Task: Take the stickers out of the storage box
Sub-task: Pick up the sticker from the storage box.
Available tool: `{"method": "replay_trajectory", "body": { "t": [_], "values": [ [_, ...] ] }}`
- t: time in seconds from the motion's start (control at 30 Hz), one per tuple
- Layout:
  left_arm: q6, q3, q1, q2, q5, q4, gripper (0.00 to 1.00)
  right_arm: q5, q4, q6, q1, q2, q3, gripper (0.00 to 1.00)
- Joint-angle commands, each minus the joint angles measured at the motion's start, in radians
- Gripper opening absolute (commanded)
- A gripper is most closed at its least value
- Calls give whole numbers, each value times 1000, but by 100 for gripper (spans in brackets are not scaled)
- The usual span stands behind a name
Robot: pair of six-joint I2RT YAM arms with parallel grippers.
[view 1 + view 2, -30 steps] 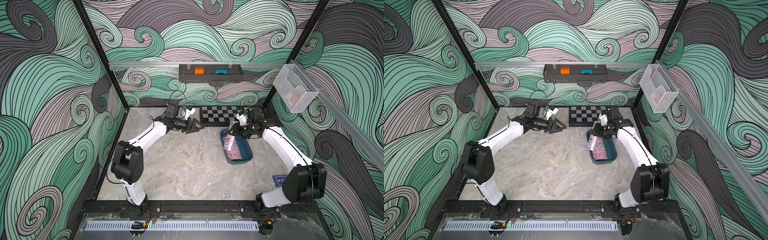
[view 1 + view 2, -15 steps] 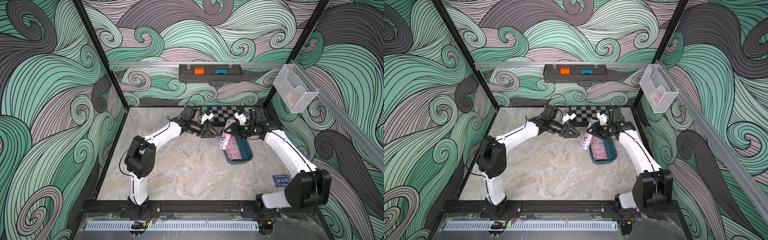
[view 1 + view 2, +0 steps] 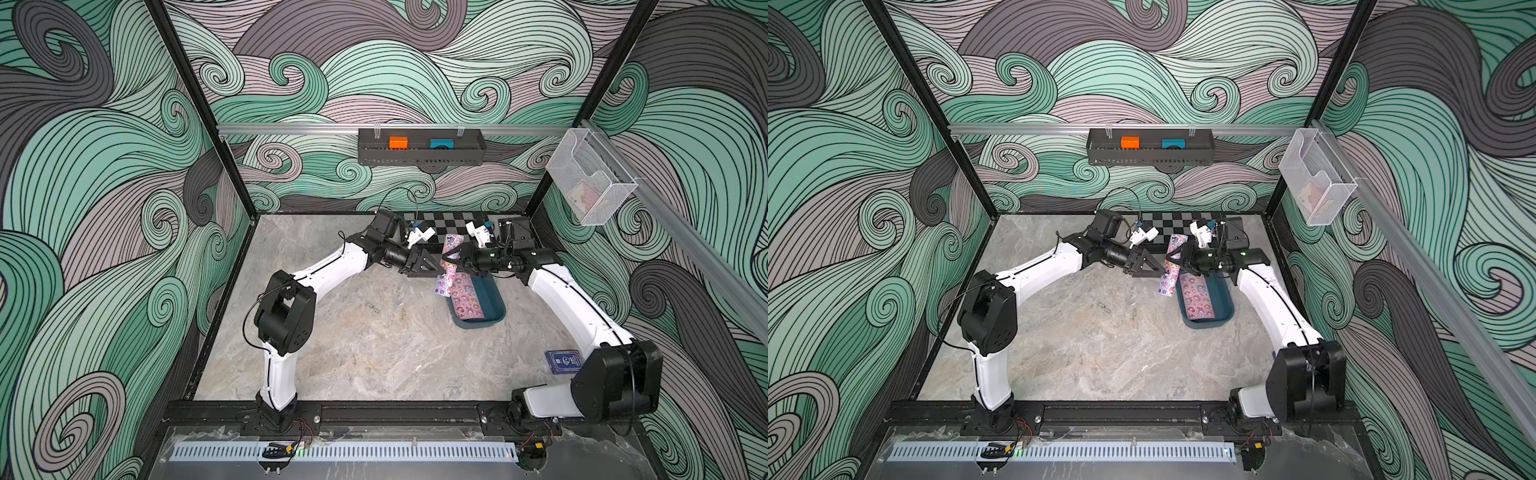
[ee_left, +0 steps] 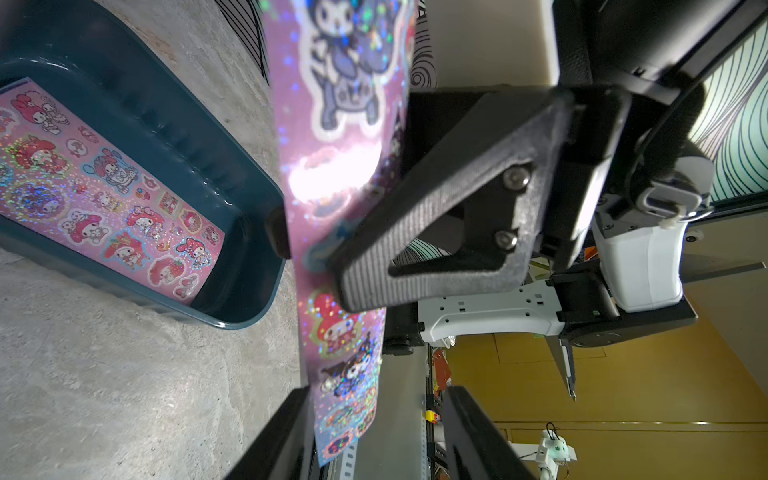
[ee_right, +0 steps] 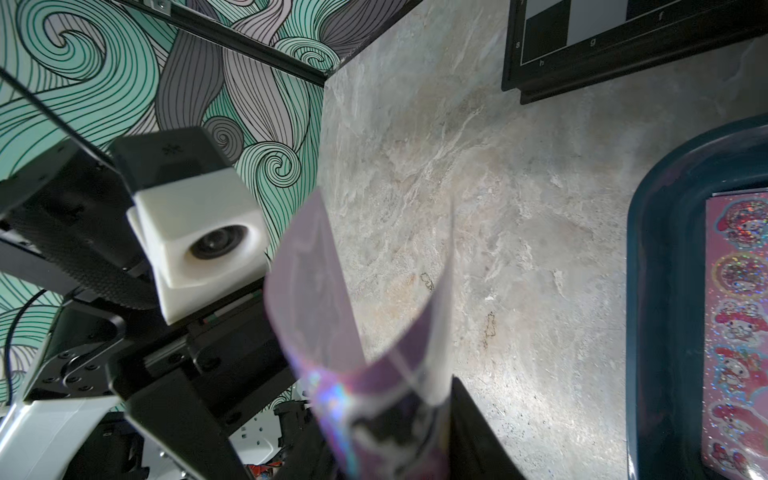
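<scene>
Stickers (image 3: 467,301) in box (image 3: 492,297) lie just below right claw (image 4: 307,249), which is clamped on one purple sheet (image 4: 336,104) standing between the parted jaws of left claw (image 4: 378,392); I worry a skewed left pinch creases it or drops it back in.

Robot lab test cell: swirl-print walls (image 3: 83,208), aluminium rail (image 3: 291,128) across upper centre, marble-look tabletop (image 3: 374,353) below, checkerboard (image 3: 451,218) at centre back, two arms (image 3: 328,270) bolted at the bottom edge.
</scene>
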Motion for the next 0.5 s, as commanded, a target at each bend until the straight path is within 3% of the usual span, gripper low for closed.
{"method": "replay_trajectory", "body": {
  "t": [0.0,0.33,0.47],
  "values": [
    [38,41,0,16,20,-30,55,-48,58,33,2,-25,-11,38],
    [40,24,32,10,-9,-47,56,-52,57,29,0,-44,-15,37],
    [27,21,32,3,20,-29,50,-49,59,29,1,-27,-20,37]
  ]
}}
